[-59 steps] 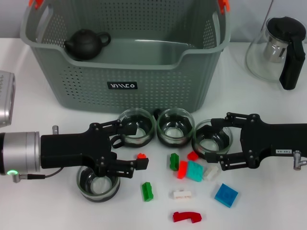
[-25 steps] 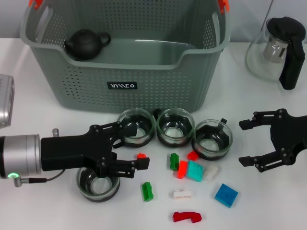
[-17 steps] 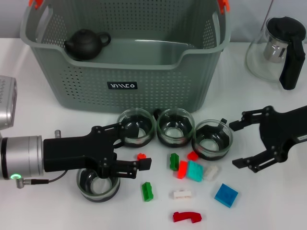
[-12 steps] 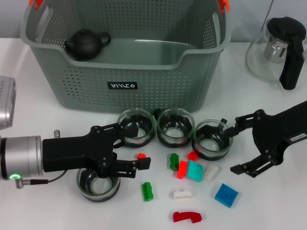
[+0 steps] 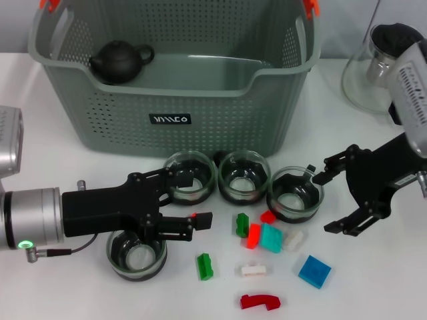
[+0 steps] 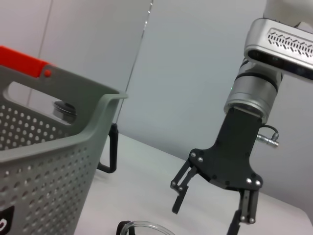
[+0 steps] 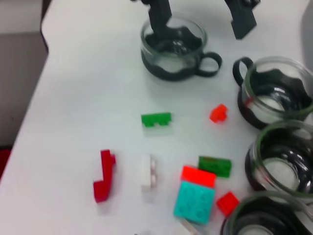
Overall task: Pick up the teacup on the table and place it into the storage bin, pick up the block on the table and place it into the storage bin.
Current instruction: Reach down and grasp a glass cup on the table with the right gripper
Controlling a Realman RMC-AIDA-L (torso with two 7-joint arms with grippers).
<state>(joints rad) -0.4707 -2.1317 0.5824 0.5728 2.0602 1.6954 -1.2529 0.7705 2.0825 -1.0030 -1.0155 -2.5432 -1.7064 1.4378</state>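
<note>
Your right tool hung wide open and empty just right of the rightmost teacup. That glass looked stiff, slippery and breakable, so its rim wall seemed your safest hold. Your left tool gaped empty too.

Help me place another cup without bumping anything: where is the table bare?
Bare table lies left of the storage bin, and more between the bin and the glass pot. The strip before the bin is crowded: four teacups, scattered blocks, the left gripper and the right gripper, both with fingers open.

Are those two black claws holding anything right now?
No. The left gripper and right gripper are both open and empty, beside the teacups.
</note>
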